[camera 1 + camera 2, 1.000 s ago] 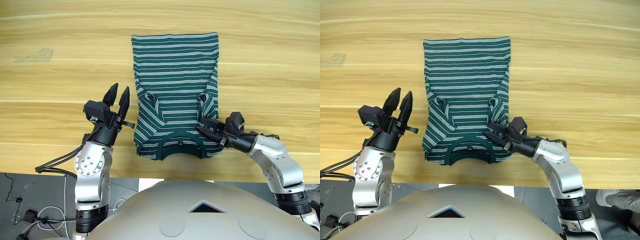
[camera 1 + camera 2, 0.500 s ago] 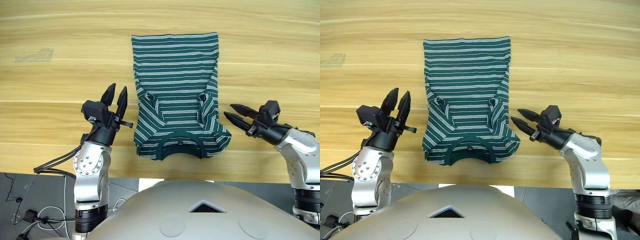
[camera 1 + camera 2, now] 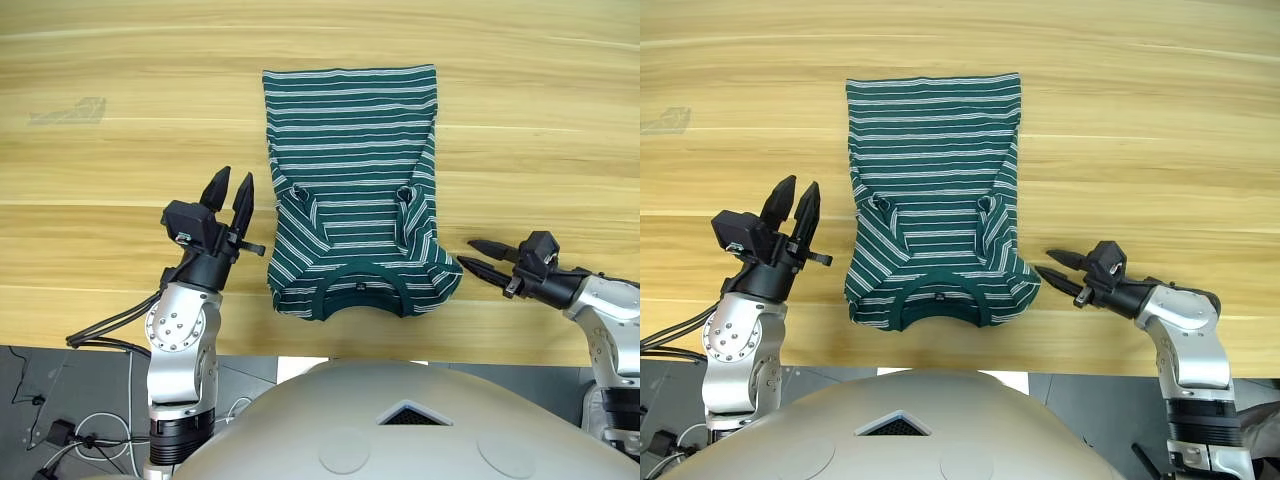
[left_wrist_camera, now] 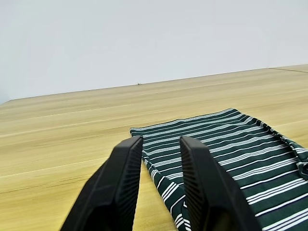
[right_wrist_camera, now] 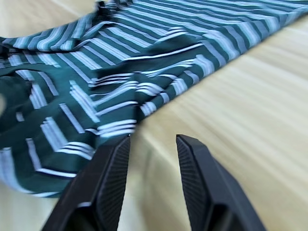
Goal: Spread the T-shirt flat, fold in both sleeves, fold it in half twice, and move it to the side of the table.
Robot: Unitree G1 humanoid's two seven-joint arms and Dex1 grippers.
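Now the left gripper [image 3: 235, 176] hangs over the wooden surface [image 3: 120, 160] with its two dark fingers parted by a modest gap and nothing between them, the tips aimed away from the robot. Just to its right, between it and the right gripper [image 3: 467, 252], lies the T-shirt [image 3: 350, 190], dark green with thin white stripes. It rests flat on the surface as a tall rectangle. The collar [image 3: 362, 283] is at the end nearer the grippers and the straight hem at the far end. Both sleeves are folded in over the body: the left sleeve [image 3: 295, 215] runs along the edge closest to the left gripper, and the right sleeve [image 3: 420, 210] along the edge closest to the right gripper. Each ends in a small bunched knot about halfway up the shirt. The right gripper sits low above the surface, its fingers spread and empty. They point toward the shirt's near right corner, which bulges out a little and lies rumpled just ahead of the tips without touching them. From the left wrist, the shirt's edge shows beyond and to one side of the parted fingers [image 4: 127, 163]. From the right wrist, wrinkled striped cloth lies just past the open fingers [image 5: 113, 168]. Far out to the left of the left gripper there is a faint grey patch [image 3: 70, 110] on the wood.
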